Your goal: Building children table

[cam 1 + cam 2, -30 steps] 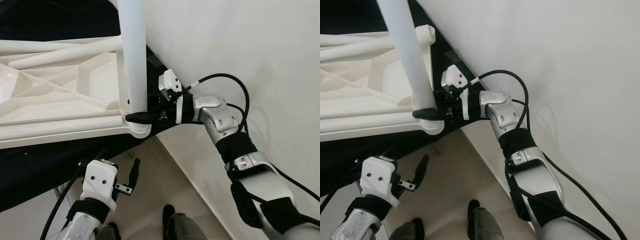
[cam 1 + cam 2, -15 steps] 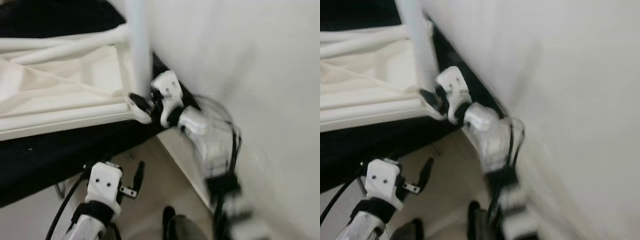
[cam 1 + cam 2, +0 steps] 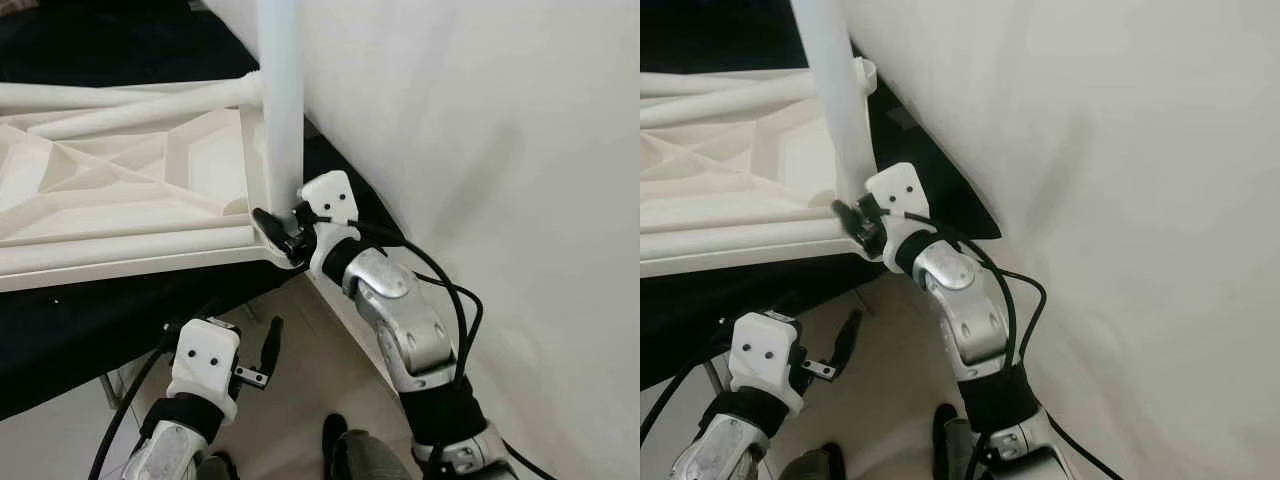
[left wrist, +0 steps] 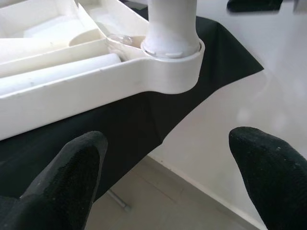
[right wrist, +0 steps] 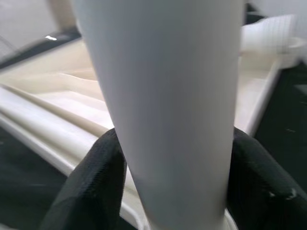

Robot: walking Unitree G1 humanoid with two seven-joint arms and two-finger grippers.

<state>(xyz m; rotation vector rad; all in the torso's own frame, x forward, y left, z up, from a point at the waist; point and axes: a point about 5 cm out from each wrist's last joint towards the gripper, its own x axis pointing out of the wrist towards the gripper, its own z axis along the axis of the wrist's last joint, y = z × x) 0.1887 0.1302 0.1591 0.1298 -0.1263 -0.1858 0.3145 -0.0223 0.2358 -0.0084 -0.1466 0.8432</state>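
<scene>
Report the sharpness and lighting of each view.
Both eye views: sharp, evenly lit. Left wrist view: left gripper fingertips soft, corner socket crisp. Right wrist view: white table leg close and blurred between the right gripper fingers.

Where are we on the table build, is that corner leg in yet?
Done: one white leg stands upright in the corner socket of the upside-down tabletop. In hand: the right gripper is clamped around that leg's base. The left gripper hangs open below the table edge. Left: other legs lie loose across the tabletop, not yet fitted; whether this one is fully tight can't be told.
</scene>
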